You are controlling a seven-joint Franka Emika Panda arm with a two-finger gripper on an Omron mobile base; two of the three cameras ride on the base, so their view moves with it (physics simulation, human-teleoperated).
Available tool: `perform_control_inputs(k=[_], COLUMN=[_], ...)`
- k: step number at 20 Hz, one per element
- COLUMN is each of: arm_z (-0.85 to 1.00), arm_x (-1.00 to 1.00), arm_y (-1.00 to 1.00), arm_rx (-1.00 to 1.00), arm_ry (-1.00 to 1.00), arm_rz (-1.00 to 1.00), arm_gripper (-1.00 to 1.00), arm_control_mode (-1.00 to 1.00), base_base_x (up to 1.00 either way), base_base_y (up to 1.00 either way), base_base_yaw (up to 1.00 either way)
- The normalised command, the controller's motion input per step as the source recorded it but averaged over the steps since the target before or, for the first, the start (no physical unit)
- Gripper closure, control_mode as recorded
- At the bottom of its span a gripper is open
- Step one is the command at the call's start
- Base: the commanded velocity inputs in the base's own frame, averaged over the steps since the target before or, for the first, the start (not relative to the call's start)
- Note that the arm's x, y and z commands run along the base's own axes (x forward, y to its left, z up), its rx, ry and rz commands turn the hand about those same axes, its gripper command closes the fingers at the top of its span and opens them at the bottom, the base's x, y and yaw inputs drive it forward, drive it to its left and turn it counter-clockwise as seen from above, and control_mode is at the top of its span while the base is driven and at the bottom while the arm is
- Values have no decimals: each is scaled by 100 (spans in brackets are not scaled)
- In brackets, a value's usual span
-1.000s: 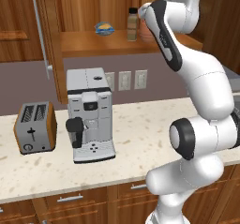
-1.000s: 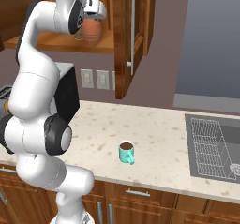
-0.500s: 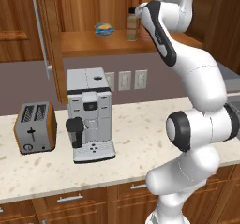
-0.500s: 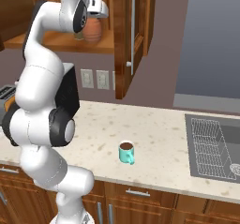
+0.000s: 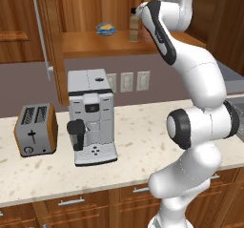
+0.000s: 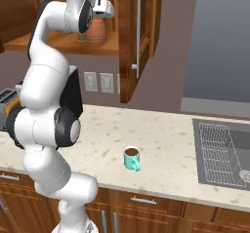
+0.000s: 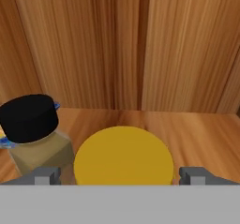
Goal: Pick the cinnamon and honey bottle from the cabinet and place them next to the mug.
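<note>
Reddish-brown wooden wall cabinet (image 6: 128, 42) shelters, on its open shelf, the squat terracotta-orange honey bottle (image 6: 96, 31), probably rigid, smooth and slippery, best squeezed across its rounded belly; the two-finger gripper (image 7: 120, 175) straddles it, jaws apart

You have the honey bottle (image 7: 123, 155) directly below the spread jaws, its round yellow lid centred between the two fingertips; in the right base view it is a squat orange jar (image 6: 96, 30), upright on the shelf. The cinnamon (image 7: 33, 136) stands just to the left of the jaws, beside the honey bottle, upright, with a black cap over tan contents. Both sit on the shelf board of the reddish-brown cabinet (image 5: 90, 43), whose wood back panel rises ahead of the jaws. The teal mug (image 6: 131, 158) stands upright on the worktop far below the jaws, dark liquid inside.
</note>
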Motion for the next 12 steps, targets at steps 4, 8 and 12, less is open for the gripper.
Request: perform_control_inputs(k=[4, 8, 12], arm_z=[0, 0, -7], arm_x=[7, 0, 0], arm_y=[0, 0, 0], arm_rx=[0, 0, 0], arm_ry=[0, 0, 0], arm_rz=[0, 0, 0], arm_gripper=[-100, -100, -100], arm_control_mode=[-100, -100, -100], base_base_x=[0, 0, 0], base_base_y=[0, 0, 0], base_base_yaw=[0, 0, 0])
